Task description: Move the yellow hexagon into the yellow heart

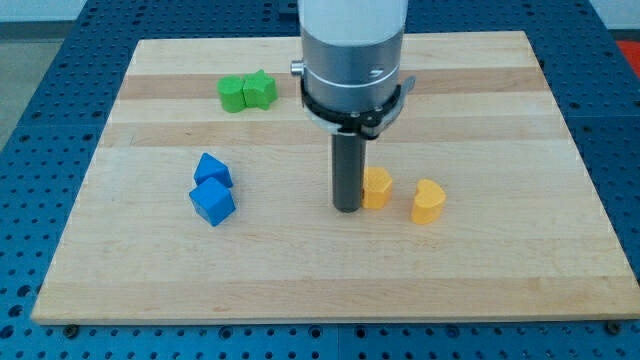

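Note:
The yellow hexagon lies on the wooden board right of centre. The yellow heart lies a short gap to its right and slightly lower, apart from it. My tip is the lower end of the dark rod and stands right against the hexagon's left side, touching or nearly touching it. The arm's grey body hangs over the board's upper middle.
A green round block and a green star touch each other at the upper left. Two blue blocks, one above the other, sit at the left. The board's edge runs along the view's bottom.

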